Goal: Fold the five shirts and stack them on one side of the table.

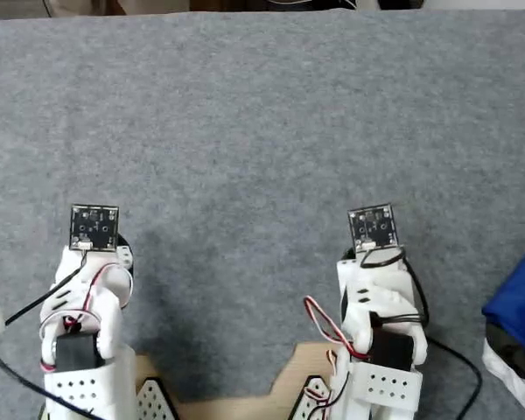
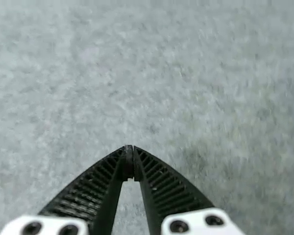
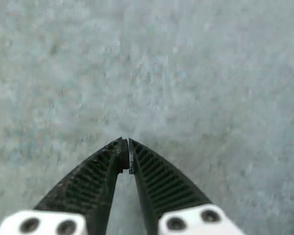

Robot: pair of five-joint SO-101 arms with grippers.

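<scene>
The left gripper (image 2: 129, 149) is seen closed over the grey table (image 1: 262, 114), tips touching and nothing held. The right gripper (image 3: 125, 144) is likewise closed and empty. Shirts (image 1: 516, 311), blue uppermost, are piled at the table's right edge.

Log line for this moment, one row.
left pincer: shut, empty | right pincer: shut, empty | shirts: piled at table edge
</scene>
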